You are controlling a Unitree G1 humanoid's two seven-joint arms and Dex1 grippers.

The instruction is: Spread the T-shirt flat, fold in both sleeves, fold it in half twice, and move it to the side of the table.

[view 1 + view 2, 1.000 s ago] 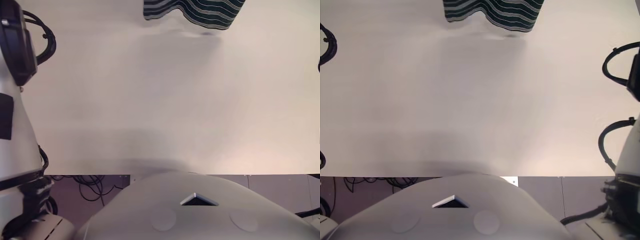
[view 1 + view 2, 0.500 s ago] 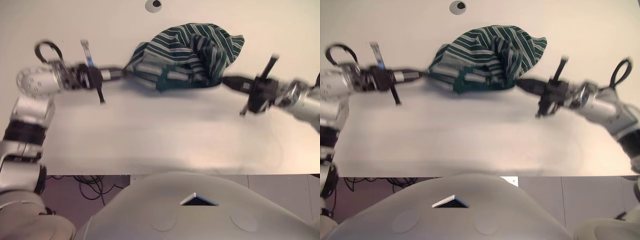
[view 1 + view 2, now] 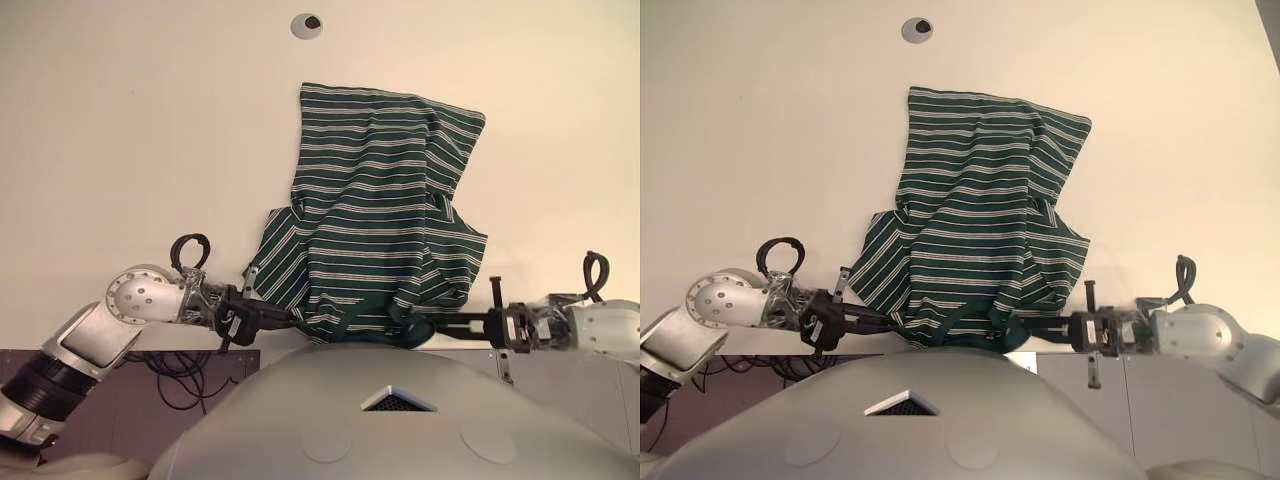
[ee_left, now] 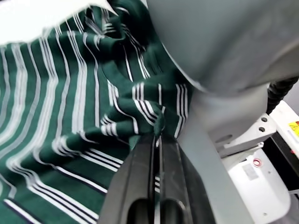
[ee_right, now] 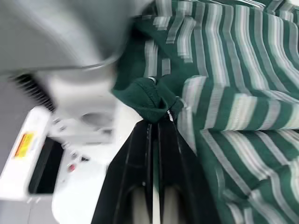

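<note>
T-shirt point(image 3: 380, 220), dark green with thin white stripes, lies on the pale bench point(image 3: 150, 150). Its long axis runs from 12 to 6 o'clock, leaning slightly so the far end sits toward 1 o'clock. That far end is a straight, flat edge. The cloth widens toward the near end, where a flap juts toward 8 o'clock and the fabric is creased and folded over itself. The near end reaches the bench's 6 o'clock edge and bunches there. I cannot tell which end is the collar.

A yellow label point(image 4: 295, 128) on the white housing below the bench edge carries print too small to read.

The left gripper point(image 3: 288, 320) comes in from 8 o'clock, elbow bent, with the forearm low along the near edge and pointing toward 3 o'clock. Its jaws are pressed together on a pinch of striped cloth at the shirt's 7 o'clock corner. In the left wrist view the fabric ridges up between the 2 black fingers point(image 4: 140, 177).

The right gripper point(image 3: 415, 326) comes in from 4 o'clock, forearm level and pointing toward 9 o'clock. Its jaws are clamped on a knot of green hem at the 5 o'clock corner.

The 2 grippers face each other along the near edge, with the bunched cloth between them. A black cable loop point(image 3: 188, 245) stands up from the left wrist. A round grey disc point(image 3: 307, 25) with a dark centre sits at 12 o'clock, apart from the shirt.
</note>
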